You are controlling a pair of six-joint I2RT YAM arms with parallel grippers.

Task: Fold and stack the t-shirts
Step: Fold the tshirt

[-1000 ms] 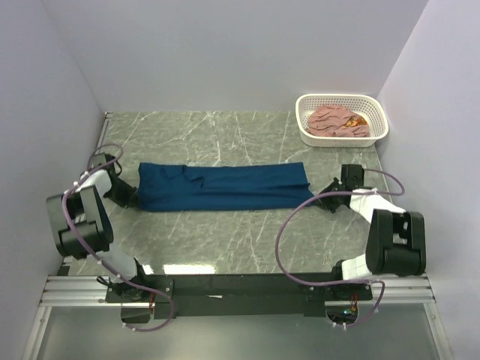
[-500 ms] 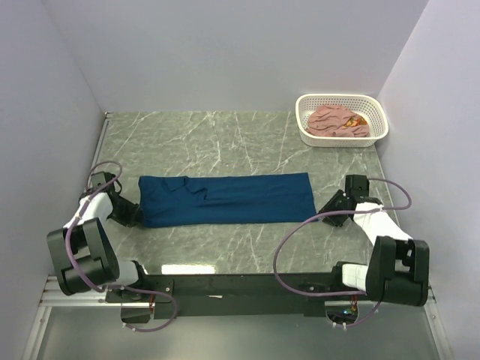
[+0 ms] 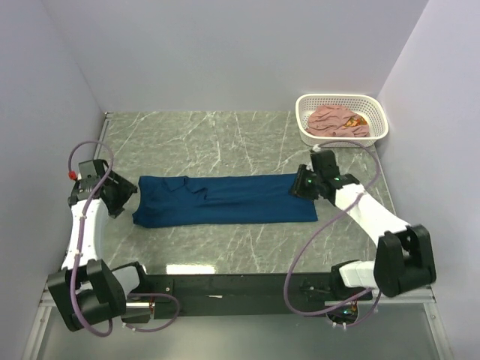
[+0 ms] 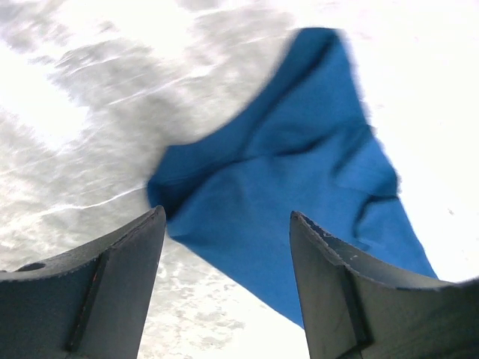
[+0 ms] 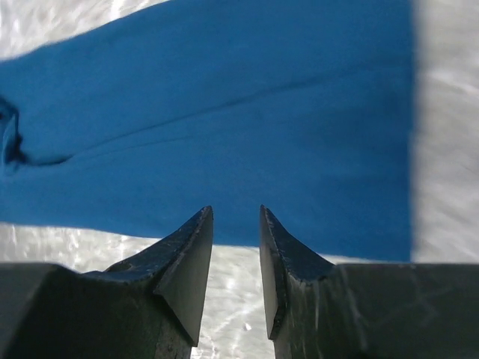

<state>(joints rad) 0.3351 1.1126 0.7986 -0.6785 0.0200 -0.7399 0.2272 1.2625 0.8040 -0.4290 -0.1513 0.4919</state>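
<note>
The navy blue t-shirt [image 3: 225,199] lies flat on the marble table as a long folded strip running left to right. My left gripper [image 3: 126,196] hovers just off its left end, open, with nothing between the fingers [image 4: 123,277]; the left wrist view shows the navy blue t-shirt [image 4: 299,187] ahead of it. My right gripper [image 3: 298,185] hangs over the strip's right end with its jaws a little apart and empty. In the right wrist view the navy blue t-shirt [image 5: 224,127] fills the space beyond the right gripper [image 5: 234,217]. The pink t-shirt [image 3: 337,120] lies crumpled in the basket.
The white perforated basket [image 3: 379,112] stands at the far right corner of the table. Walls close in the table on the left, back and right. Both arm bases sit on the rail [image 3: 240,285] at the near edge.
Both grippers opened and let go of the navy shirt's ends after laying it slightly nearer. The left arm pulled back and up to the left; the right arm swung in over the right end.
</note>
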